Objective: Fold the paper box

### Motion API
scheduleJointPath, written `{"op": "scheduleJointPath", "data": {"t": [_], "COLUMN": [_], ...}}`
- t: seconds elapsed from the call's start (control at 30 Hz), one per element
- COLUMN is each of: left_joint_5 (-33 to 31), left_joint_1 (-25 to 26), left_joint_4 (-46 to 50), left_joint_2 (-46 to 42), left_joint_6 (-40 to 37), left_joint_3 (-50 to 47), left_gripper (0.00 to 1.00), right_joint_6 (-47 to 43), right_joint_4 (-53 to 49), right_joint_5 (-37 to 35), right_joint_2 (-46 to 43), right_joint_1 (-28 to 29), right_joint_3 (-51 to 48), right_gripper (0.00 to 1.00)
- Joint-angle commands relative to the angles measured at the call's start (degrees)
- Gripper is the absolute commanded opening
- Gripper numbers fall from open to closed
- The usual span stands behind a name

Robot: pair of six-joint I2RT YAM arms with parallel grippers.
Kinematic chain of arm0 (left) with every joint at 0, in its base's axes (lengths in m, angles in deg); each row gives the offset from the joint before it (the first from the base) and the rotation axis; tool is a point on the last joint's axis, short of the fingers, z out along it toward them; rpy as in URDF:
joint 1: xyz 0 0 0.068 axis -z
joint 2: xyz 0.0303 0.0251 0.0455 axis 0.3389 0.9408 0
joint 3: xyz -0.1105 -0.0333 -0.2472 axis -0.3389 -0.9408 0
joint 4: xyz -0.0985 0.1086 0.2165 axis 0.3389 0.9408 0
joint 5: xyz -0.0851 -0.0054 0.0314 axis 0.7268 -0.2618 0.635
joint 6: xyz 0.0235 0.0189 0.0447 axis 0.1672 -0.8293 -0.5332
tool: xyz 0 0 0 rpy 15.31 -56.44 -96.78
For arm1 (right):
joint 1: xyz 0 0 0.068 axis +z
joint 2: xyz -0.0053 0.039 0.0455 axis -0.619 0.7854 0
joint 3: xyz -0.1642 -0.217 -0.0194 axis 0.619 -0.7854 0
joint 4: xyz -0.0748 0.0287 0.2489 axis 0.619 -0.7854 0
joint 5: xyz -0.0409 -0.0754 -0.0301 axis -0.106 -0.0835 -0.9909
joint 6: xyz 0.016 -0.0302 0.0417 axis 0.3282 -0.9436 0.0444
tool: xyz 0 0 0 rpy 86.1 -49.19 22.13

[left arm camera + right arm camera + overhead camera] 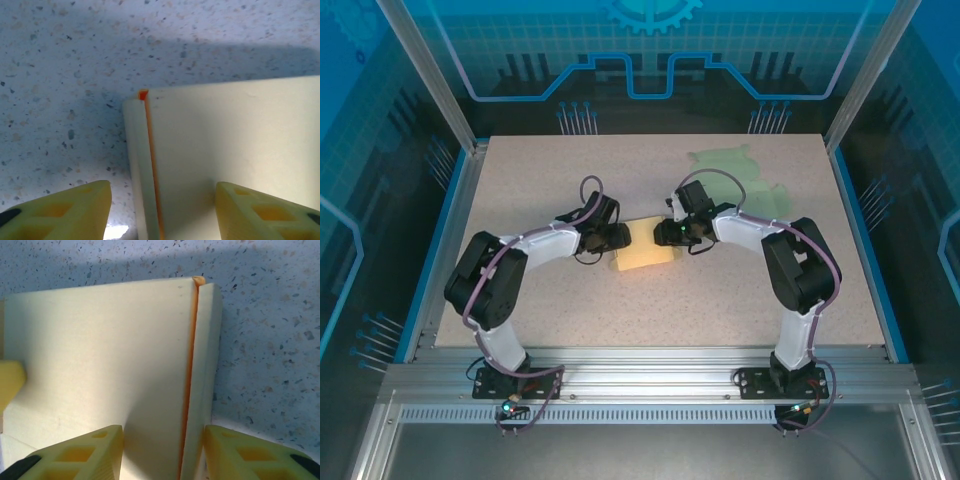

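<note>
Yellow-fingered left gripper (162, 200): jaws apart, straddling left side flap of pale yellow paper box (645, 248), no squeeze visible. Box lies mid-table on speckled grey tabletop (620, 310), between arms. Opposite, right gripper (163, 435): jaws apart astride right flap. Judgement: both side flaps look folded over, orange seams showing; box already raised, most folding done.

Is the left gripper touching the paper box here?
Cannot tell. Left wrist view: left gripper straddles the paper box edge; table shows beside one finger, the other overlaps the panel, height unclear.
</note>
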Motion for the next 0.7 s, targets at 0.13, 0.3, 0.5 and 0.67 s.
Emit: {"op": "scheduleJointPath", "data": {"t": [0.13, 0.3, 0.5, 0.67], "left_joint_5": [1.9, 7.3, 12.5, 15.4], "left_joint_1": [-3.8, -7.5, -10.9, -13.0], "left_joint_4": [0.4, -2.7, -6.1, -7.4], "left_joint_2": [1.3, 1.8, 2.7, 4.2], "left_joint_6": [1.5, 3.5, 3.9, 3.7], "left_joint_3": [-0.1, -3.2, -5.7, -5.7], "left_gripper": [0.40, 0.29, 0.19, 0.17], "right_joint_6": [0.4, 2.5, 6.5, 9.9], "right_joint_4": [1.2, 5.4, 12.4, 17.8], "right_joint_5": [3.2, 9.2, 17.8, 23.4], "right_joint_2": [0.7, 0.8, 2.5, 5.4], "right_joint_1": [-1.2, -3.4, -5.1, -6.2], "right_joint_3": [-1.8, -3.3, -4.0, -3.1], "right_gripper": [0.54, 0.60, 0.65, 0.67]}}
